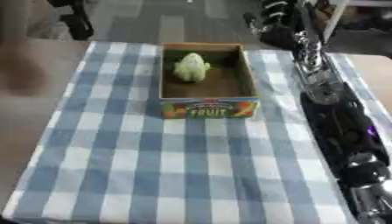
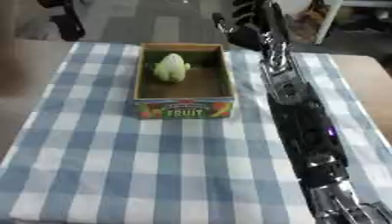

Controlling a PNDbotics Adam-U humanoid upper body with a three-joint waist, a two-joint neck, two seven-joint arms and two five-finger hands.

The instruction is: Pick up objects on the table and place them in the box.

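Note:
A cardboard box with a "FRUIT" label on its front wall stands at the far middle of the table. Inside it, towards the back, lies a pale green plush toy. My right arm stretches along the right side of the table, from the lower right corner to the far edge. Its hand hangs beyond the box's far right corner, off to the side of the box and apart from the toy. The hand is dark and blurred, with nothing visible in it. My left hand shows in neither view.
A blue-and-white checked cloth covers the table. A blurred brownish shape sits at the left edge of the left eye view. Dark objects stand on the grey floor beyond the far edge.

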